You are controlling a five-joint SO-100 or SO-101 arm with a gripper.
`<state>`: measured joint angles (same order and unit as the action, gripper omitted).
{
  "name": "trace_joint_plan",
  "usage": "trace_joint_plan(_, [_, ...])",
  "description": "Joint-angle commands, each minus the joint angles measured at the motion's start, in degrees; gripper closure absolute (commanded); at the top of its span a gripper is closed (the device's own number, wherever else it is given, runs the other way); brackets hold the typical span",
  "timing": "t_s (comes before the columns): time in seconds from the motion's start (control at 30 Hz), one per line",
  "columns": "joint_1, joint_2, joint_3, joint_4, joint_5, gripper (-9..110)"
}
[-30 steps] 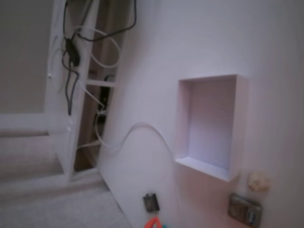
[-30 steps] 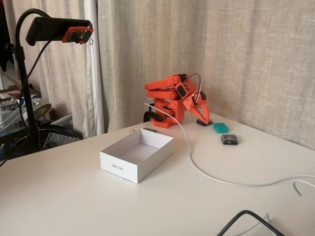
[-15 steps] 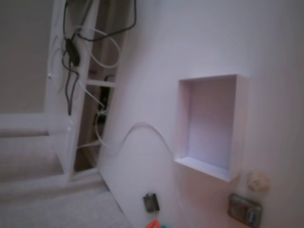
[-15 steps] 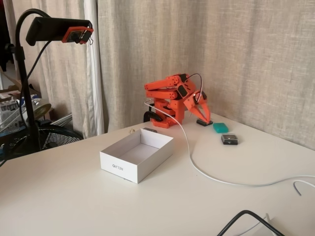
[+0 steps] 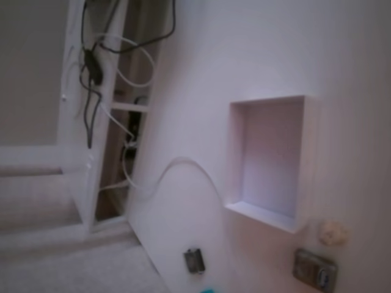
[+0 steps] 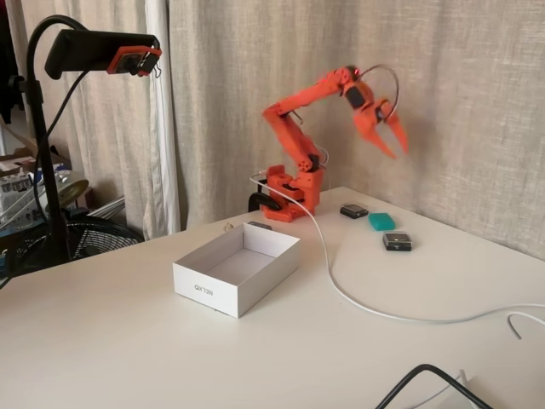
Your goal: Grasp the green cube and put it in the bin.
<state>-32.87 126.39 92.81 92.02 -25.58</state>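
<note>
Pale pleated curtains point(image 6: 255, 77) hang behind the white table point(image 6: 128, 341), daylight glowing softly through them.

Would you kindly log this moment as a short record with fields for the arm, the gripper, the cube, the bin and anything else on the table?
arm: raised high above the table
gripper: open, empty, in mid-air
green cube: on the table, untouched
bin: white, open-topped, empty
dark boxes: one beside the cube, another nearer the camera
white cable: runs from the arm's base across the table
</note>
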Motion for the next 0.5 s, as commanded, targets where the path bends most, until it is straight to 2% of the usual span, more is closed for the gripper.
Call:
trace_joint_plan(0.0, [-2.2, -6.8, -15.1, 12.0, -1.7, 88])
trace_joint_plan(0.1, [-2.0, -9.1, -11.1, 12.2, -5.4, 88])
trace_joint_plan(0.23, [-1.2, -12.6, -2.1, 12.1, -15.6, 86])
trace_joint_plan(0.47, [-0.1, -17.3, 9.1, 11.5, -17.0, 82])
